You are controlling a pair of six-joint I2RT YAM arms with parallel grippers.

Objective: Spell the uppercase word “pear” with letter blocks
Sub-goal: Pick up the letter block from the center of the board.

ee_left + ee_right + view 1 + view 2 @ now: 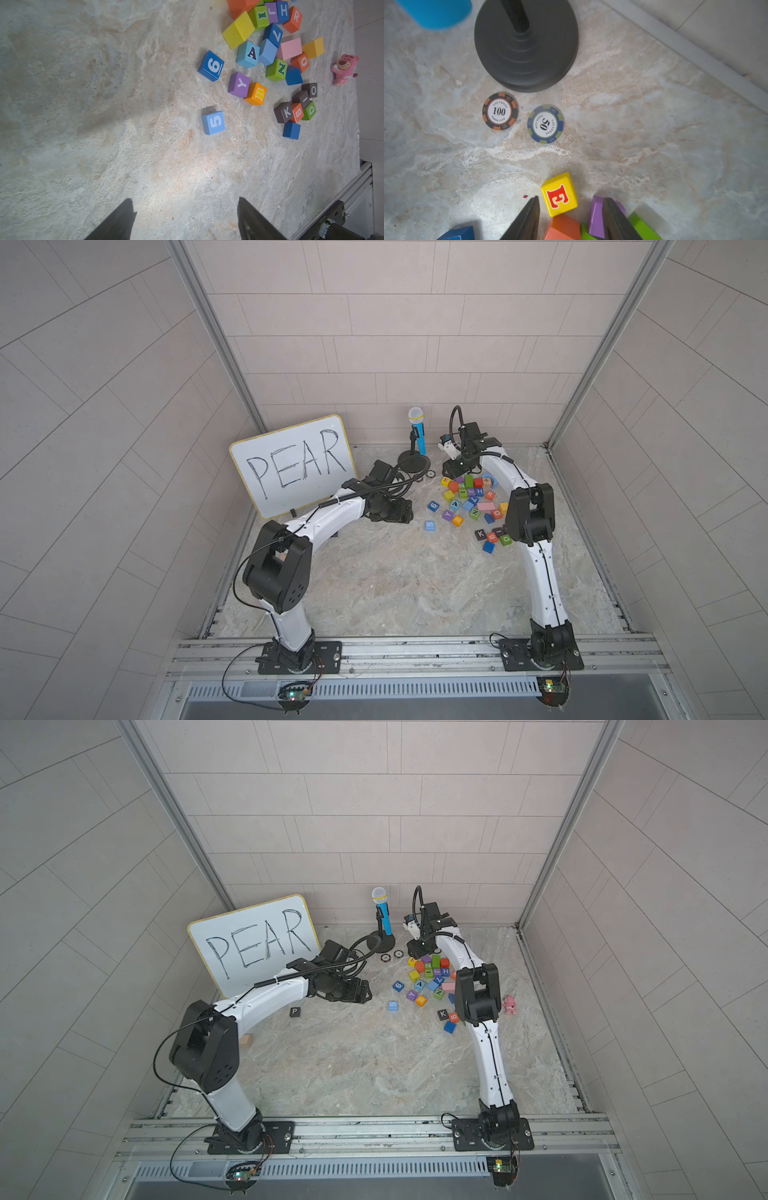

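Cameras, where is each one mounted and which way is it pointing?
Top views: high above the front rail, looking down toward the back wall; left arm, right arm, whiteboard, block pile.
Left wrist: on the left arm, looking down at the table; open left gripper tips, blue A block ahead.
Right wrist: looking down; right gripper straddles the yellow E block, poker chips beyond.
Shared: left wrist and top views both show the blue A block.
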